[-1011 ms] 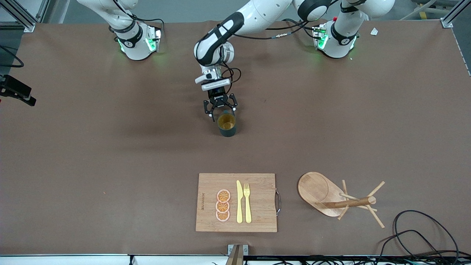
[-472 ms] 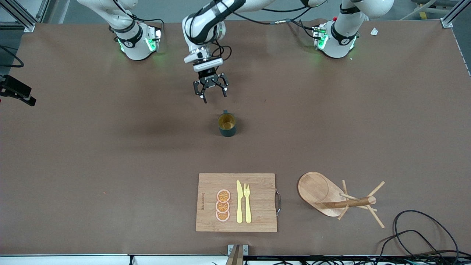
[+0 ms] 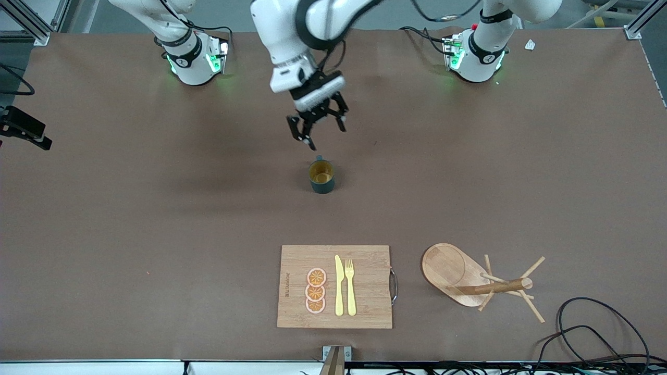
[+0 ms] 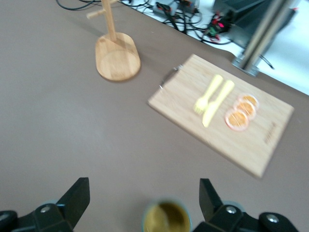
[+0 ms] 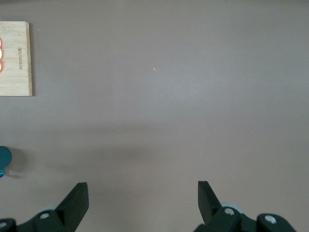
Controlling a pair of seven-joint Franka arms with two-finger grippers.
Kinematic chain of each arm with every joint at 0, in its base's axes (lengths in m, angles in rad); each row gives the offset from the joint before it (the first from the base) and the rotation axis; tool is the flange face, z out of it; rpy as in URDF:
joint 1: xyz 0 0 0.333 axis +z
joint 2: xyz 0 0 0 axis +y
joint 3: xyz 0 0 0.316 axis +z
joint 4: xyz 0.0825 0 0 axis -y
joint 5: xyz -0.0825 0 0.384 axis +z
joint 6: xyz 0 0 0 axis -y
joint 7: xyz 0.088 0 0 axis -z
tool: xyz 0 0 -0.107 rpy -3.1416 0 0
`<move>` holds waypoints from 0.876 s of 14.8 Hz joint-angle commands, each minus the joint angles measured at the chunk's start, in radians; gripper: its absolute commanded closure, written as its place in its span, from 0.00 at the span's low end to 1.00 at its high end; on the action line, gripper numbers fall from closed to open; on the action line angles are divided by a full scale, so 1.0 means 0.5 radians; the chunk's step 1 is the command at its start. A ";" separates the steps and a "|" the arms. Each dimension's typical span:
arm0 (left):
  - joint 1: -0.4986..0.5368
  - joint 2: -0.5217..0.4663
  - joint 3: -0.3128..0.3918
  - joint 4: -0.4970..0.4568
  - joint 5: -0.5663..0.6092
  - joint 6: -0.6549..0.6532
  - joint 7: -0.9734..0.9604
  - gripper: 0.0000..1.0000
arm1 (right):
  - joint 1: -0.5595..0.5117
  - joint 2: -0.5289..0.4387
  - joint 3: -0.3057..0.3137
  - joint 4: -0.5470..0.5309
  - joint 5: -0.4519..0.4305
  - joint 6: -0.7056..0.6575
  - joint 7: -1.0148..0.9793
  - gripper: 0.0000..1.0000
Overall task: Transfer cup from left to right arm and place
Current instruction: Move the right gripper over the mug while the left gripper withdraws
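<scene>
The cup (image 3: pixel 321 177) is seen upright on the desk (image 3: pixel 156 208), mid-desk, farther from the front camera than the cutting board (image 3: pixel 365 286). The left hand (image 3: pixel 318 122) is held above the desk near the cup, fingers spread wide, nothing gripped. The right hand (image 5: pixel 140 203) is parked wide open, empty. Risk: the cup can be tipped or knocked aside if a finger is brought down on its rim or handle.

The front camera is looking down steeply from high above the surface (image 3: pixel 104 208), facing both arm bases along its upper edge. The left wrist camera is looking obliquely past its end effector (image 4: pixel 142 203), sharing the cutting board (image 4: pixel 251 145) and cup (image 4: pixel 166 218) with the front view; the right wrist camera is facing mostly bare surface.
</scene>
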 commanded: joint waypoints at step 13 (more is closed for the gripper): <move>1.509 -0.694 -0.018 0.081 -1.309 -0.283 2.450 0.00 | 0.175 -0.158 0.015 -0.344 0.183 0.131 0.386 0.03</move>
